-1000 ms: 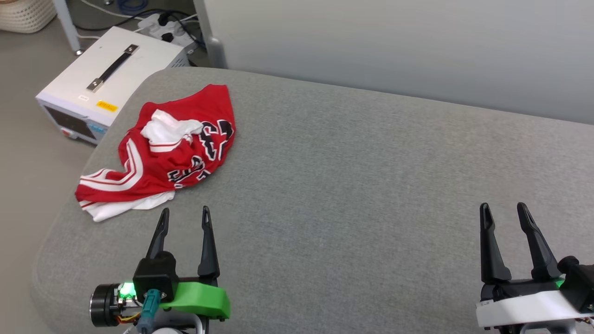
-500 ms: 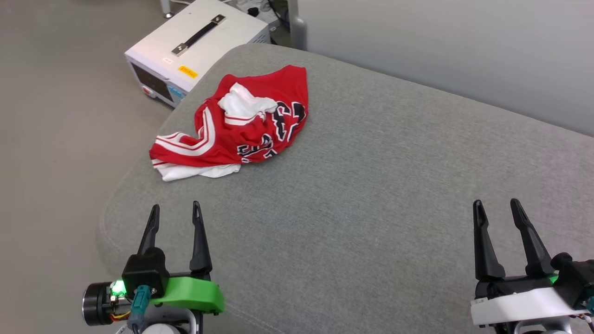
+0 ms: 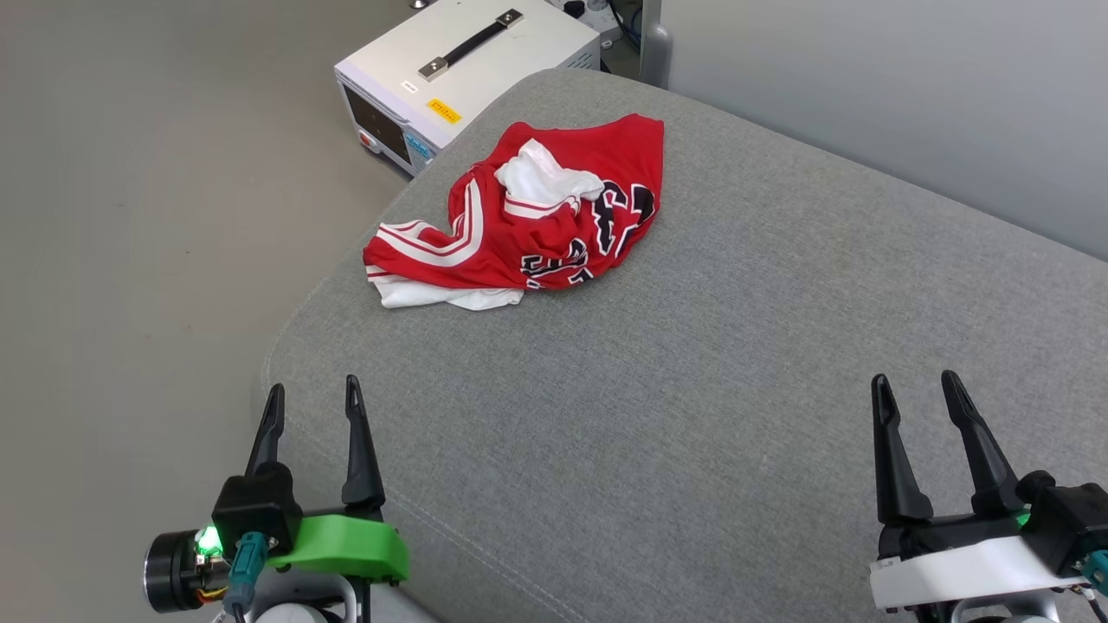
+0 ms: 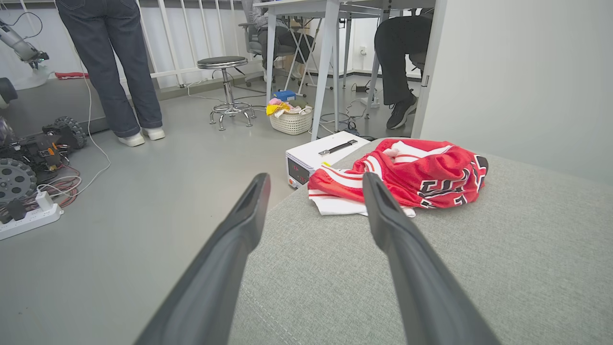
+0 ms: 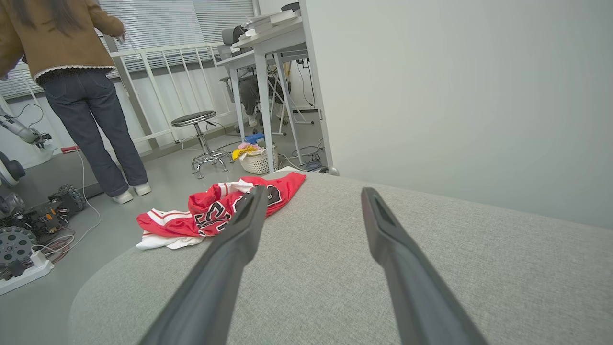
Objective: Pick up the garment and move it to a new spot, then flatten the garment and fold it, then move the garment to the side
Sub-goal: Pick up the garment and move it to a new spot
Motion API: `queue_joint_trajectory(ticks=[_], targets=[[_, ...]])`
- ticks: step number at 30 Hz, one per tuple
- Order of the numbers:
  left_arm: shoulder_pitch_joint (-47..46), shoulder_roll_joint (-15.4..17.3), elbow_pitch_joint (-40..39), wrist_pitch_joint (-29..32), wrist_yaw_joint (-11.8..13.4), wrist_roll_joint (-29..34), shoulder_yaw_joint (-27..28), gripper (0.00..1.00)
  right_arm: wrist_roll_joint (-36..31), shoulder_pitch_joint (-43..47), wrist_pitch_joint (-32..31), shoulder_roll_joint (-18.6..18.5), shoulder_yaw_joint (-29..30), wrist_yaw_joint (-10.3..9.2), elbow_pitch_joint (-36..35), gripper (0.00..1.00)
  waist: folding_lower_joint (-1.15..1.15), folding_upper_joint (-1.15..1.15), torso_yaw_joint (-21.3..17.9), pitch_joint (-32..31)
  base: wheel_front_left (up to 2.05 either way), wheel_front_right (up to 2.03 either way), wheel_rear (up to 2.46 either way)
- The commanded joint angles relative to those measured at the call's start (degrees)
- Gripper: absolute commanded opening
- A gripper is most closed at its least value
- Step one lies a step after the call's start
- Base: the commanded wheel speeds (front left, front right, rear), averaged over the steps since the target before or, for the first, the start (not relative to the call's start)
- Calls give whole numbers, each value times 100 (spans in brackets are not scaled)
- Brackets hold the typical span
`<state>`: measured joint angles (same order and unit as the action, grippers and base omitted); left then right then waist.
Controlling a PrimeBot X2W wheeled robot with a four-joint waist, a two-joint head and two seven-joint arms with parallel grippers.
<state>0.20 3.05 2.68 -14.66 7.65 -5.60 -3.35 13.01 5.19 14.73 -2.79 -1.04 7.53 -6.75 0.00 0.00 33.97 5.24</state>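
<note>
The left gripper (image 3: pixel 313 386) hangs over the near left corner of the grey cushion (image 3: pixel 692 389), its fingers spread wide with nothing between them. On the floor beyond the cushion's far left corner sits a white box (image 3: pixel 467 61) with a black handle. The garment (image 3: pixel 554 238) lies crumpled near that far left corner, well apart from both grippers. Its red body is bunched, a white sleeve is on top, and its white hem is close to the left edge. The right gripper (image 3: pixel 915 378) hangs near the cushion's near right edge, fingers likewise wide and empty.
</note>
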Motion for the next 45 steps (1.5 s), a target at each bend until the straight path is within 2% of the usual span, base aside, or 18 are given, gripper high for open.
queue_joint_trajectory(ticks=[1, 4, 8, 13, 17, 22, 26, 30, 36, 39, 45], targets=[[-20, -17, 12, -34, 5, -5, 19, 100, -28, -78, 27, -9, -12, -4, 26, 100, 0, 0, -8, -13, 0, 0, 0], [-163, -17, 16, -34, -97, -30, 78, 100, -32, -97, 27, -9, -24, -4, 24, 100, 0, 0, -53, 3, 0, 0, 0], [-676, 42, 58, -34, -431, -13, 285, 100, -63, -138, 27, -9, -52, -4, 6, 100, 0, 0, -153, 58, 0, 0, 0], [-1690, 293, 331, -34, -930, -109, 670, 100, -174, -242, 27, -9, -79, -4, -51, 100, 0, 0, -408, 216, 0, 0, 0], [-2545, 557, 651, -34, -1227, -194, 925, 100, -316, -355, 27, -9, -162, -4, -125, 100, 0, 0, -678, 449, 0, 0, 0], [-3554, 916, 1084, -34, -1431, -464, 1148, 100, -536, -551, 27, -9, -208, -4, -275, 100, 0, 0, -1010, 859, 0, 0, 0], [-4300, 1315, 1855, -11, -1501, -743, 899, 100, -700, -716, 27, -9, -254, -4, -404, 100, 0, 0, -1211, 1187, 0, 0, 0], [-5011, 1788, 2466, 649, -1511, -1530, 144, 100, -861, -885, 27, -9, -301, -4, -513, 100, 0, 0, -1369, 1489, 0, 0, 0], [-5797, 2446, 2973, 2656, -1513, -3069, -1026, 100, -1020, -1113, 27, -9, -330, -4, -664, 100, 0, 0, -1513, 1869, 0, 0, 0], [-6061, 2691, 3063, 3558, -1513, -3652, -1559, 100, -1091, -1217, 27, -16, -366, -4, -714, 100, 0, 0, -1577, 2068, 0, 0, 0], [-6381, 3002, 3241, 4898, -1513, -4598, -2228, 100, -1158, -1463, 27, -73, -448, -4, -792, 100, 0, 0, -1756, 2458, 0, 0, 0]])
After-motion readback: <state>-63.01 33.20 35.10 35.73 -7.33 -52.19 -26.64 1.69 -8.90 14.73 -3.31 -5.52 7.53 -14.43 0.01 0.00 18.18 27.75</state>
